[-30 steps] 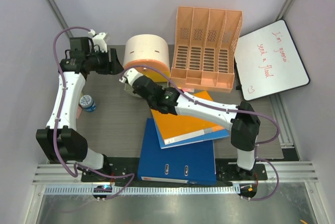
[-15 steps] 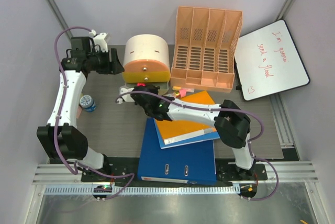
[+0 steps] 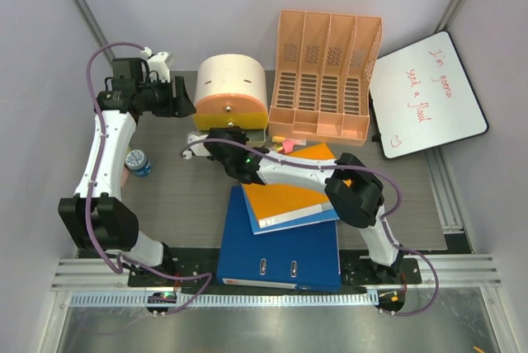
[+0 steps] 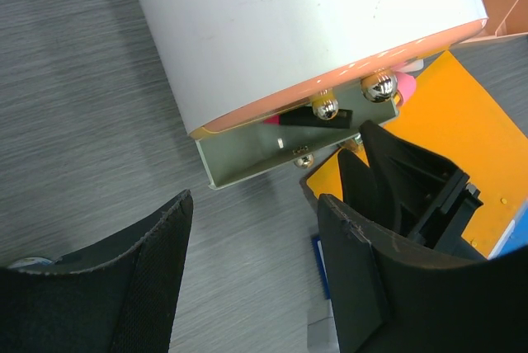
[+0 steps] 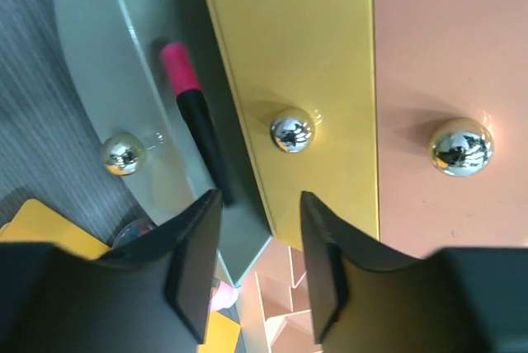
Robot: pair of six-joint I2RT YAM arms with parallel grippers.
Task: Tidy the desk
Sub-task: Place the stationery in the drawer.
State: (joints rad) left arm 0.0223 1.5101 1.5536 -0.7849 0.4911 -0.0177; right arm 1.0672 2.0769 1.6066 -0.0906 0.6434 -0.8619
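- The right gripper (image 5: 257, 213) has its two fingers apart and nothing is between them. It hovers just in front of the small drawers, below the chrome knob (image 5: 291, 132) of the yellow drawer (image 5: 289, 40).
- The left gripper (image 4: 256, 204) is also spread and empty. It points at the drawer unit (image 3: 231, 81) from the left of the frame and does not touch it.
- The lowest drawer, pale green (image 5: 107, 64), is pulled out, and a pink and black marker (image 5: 198, 122) lies inside it.
- The desk (image 3: 177, 196) fills the middle of the top view, under all the things and both arms.
- I judge the desk to be stiff, heavy and fixed, so it is not a thing to grip; the grip goes on the things that lie on it.
- A drawer probably slides lightly and is best taken by its round knob, but the polished metal may be slippery.
- The orange folder (image 3: 285, 196) and the blue binder (image 3: 280, 250) look flat and stiff, so an edge is the place to hold them.
- In the top view the right arm covers the open drawer.
- What the closed drawers hold cannot be seen.
- Small pink and yellow things between the peach file rack (image 3: 326, 64) and the orange folder are too small to name.
- The bottle (image 3: 138, 161) at the left shows mostly its cap.
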